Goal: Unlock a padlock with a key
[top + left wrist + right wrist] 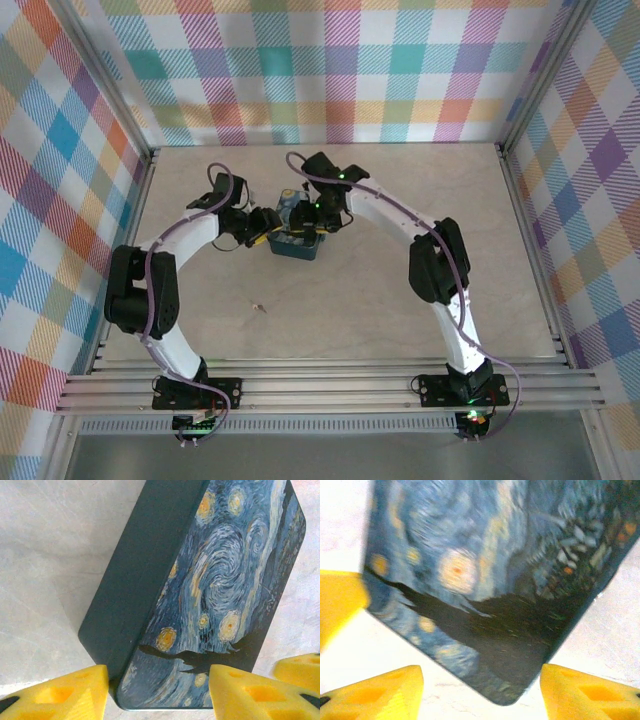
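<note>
Holding the left gripper [157, 692] and right gripper [480, 690] spread astride the closed tin [200, 580] from either side, pinching nothing. Seeing 1 tiny dark sliver [260, 307] (probably the key) lying on the table [400, 310] toward the bases, well apart, nearer the left arm, axis too small to judge. Suspecting the padlock inside the tin, unable to tell.

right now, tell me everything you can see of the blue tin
The tin is a dark blue rectangular box with rounded corners, seemingly metal. Its lid carries a painted night sky of blue swirls and yellow stars over a dark silhouette; the side wall is plain. It looks shut and rests on the pale table. The left end effector and the right end effector each straddle one of its corners, jaws open; contact cannot be told.
</note>
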Controlling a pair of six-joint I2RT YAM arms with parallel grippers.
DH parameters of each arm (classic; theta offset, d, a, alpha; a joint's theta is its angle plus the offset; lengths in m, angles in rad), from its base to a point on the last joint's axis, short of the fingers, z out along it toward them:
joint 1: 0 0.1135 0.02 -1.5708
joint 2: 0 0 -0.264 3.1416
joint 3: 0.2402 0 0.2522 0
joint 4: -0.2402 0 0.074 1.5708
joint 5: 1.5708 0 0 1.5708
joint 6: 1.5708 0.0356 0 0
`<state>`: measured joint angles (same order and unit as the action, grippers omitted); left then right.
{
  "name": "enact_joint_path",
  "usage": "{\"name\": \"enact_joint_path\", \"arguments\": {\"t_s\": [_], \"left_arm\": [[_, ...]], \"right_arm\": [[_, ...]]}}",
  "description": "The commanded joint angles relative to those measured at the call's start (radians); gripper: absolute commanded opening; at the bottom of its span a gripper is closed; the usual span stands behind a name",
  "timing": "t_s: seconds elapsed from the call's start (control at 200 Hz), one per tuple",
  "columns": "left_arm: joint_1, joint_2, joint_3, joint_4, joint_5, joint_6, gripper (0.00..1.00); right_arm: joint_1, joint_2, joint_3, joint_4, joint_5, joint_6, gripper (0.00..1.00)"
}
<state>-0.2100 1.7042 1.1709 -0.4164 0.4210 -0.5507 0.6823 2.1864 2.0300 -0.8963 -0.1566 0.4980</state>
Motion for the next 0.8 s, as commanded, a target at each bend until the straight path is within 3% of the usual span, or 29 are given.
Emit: {"name": "enact_joint_path", "arguments": {"t_s": [0.0, 0.135, 0.29, 0.545, 0.795], "left_arm": [[-0.015, -0.054, -0.039, -0.023, -0.040, -0.039, 0.54], [-0.024, -0.106, -0.104, -0.037, -0.116, -0.085, 0.54], [-0.036, -0.138, -0.183, 0.029, -0.088, -0.131, 0.54], [-0.089, -0.088, -0.145, 0.063, -0.058, -0.132, 0.54], [-0.082, 0.021, -0.048, 0.012, -0.074, -0.110, 0.55]], "right_arm": [[-0.018, 0.041, 0.124, -0.054, 0.025, -0.087, 0.66], [-0.030, 0.213, 0.398, -0.127, 0.062, -0.185, 0.68], [-0.049, 0.391, 0.685, -0.172, 0.067, -0.296, 0.68], [-0.104, 0.386, 0.587, -0.144, -0.035, -0.337, 0.63], [-0.106, 0.297, 0.392, -0.169, 0.043, -0.385, 0.60]]}}
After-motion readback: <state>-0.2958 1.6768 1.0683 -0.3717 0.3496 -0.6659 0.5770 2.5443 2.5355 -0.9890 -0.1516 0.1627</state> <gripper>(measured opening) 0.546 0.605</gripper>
